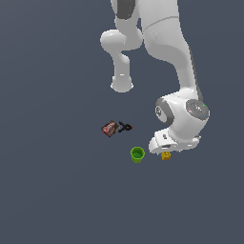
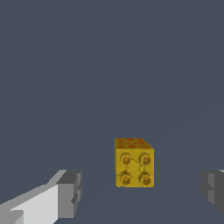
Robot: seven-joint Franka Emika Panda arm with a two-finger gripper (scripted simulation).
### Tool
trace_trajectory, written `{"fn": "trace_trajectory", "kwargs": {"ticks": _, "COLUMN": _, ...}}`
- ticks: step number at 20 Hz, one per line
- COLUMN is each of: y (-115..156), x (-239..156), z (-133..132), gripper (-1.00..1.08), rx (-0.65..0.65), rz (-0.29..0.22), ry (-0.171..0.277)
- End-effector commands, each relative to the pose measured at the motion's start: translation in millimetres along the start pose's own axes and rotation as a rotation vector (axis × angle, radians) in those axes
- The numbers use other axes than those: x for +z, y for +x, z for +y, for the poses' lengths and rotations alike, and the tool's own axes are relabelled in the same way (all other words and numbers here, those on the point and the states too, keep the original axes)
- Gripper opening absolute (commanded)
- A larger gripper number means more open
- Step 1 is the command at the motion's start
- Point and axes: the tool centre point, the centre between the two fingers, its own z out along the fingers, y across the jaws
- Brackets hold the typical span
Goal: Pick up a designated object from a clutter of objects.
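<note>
A dark grey floor (image 1: 52, 190) carries a green cup (image 1: 137, 154), yellow block (image 1: 166, 156), reddish-brown packet (image 1: 109, 128) and black-and-red tool (image 1: 125, 127).

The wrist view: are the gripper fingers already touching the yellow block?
No. The yellow block sits between the two fingers with clear floor showing on both sides, so the gripper is open and not in contact.

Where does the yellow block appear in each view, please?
Exterior view: yellow block low and right of centre, partly hidden under the arm's hand, right of the green cup.
Wrist view: block between the open gripper fingers.
Shared landmark: the block itself.
</note>
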Motion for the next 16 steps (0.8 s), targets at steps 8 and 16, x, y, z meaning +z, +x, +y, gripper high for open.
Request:
{"fn": "trace_trajectory", "kwargs": {"ticks": 8, "y": -1, "x": 41, "z": -1, "gripper": 1.00, "rx": 0.000, "rz": 0.000, "ry": 0.000}}
{"fn": "trace_trajectory", "kwargs": {"ticks": 16, "y": 0, "x": 43, "z": -1, "gripper": -1.00, "rx": 0.001, "rz": 0.000, "ry": 0.000}}
